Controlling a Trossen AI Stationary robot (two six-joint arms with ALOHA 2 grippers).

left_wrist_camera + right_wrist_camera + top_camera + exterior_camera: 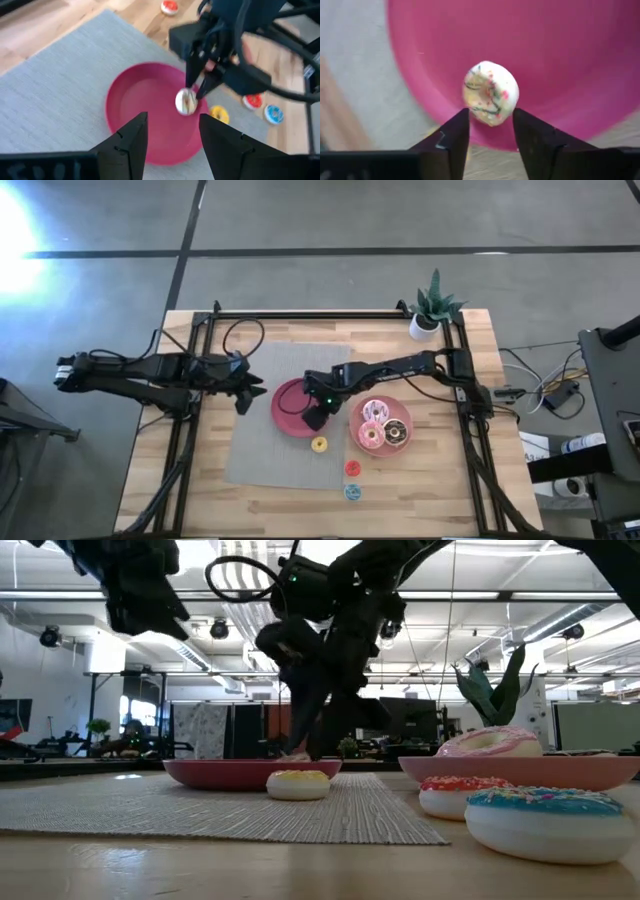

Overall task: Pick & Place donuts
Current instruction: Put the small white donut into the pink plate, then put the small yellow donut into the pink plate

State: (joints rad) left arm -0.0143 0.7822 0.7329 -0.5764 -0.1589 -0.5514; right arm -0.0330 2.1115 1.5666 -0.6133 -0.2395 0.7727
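Observation:
My right gripper [316, 412] reaches from the table's right over the red plate [285, 405] and is opening to let go of a tiny white sprinkled donut [491, 92]. The pink plate [384, 448] to its right holds three larger donuts: pink-white [376, 412], chocolate [397, 430] and orange-pink [371, 437]. A yellow donut [319, 444] lies on the grey mat by the red plate's near edge. A red donut [352, 468] and a blue one [352, 492] lie on the wood nearer me. My left gripper [172, 120] hangs open in the air left of the red plate. My right gripper has the white donut's rim [485, 114] between the two opening fingertips [192, 80], which come from above, pointing down. The donut is tilted, its top face upward, its hole facing the wrist camera, low over the inside of the red plate [145, 105]. Whether it touches the plate, I cannot tell.
The grey mat [260, 450] covers the middle of the wooden table. A potted plant [432, 308] stands at the far right corner. The black frame rails [190, 430] run along both sides. Cables and equipment lie beyond the right edge.

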